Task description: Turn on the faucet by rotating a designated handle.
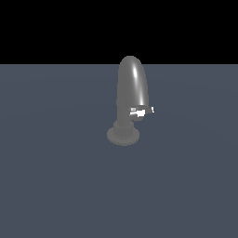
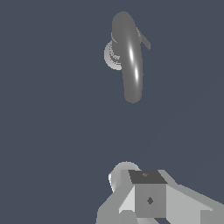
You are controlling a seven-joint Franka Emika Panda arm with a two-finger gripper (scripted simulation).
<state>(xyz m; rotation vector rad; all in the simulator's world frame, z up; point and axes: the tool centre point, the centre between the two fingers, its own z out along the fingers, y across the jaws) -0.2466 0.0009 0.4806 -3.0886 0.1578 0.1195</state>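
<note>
Approach stage: the faucet [image 1: 131, 93] stands untouched mid-floor, its handle [image 1: 142, 112] unturned; the gripper [image 2: 131, 192], jaw opening indiscernible, must descend to reach that lever.

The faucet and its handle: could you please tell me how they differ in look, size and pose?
The faucet is glossy grey, the handle dull grey. The faucet is a tall, rounded arch; the handle is a far smaller, short lever. The faucet rises upright from its round base; the handle juts sideways. Both belong to one fixture.
</note>
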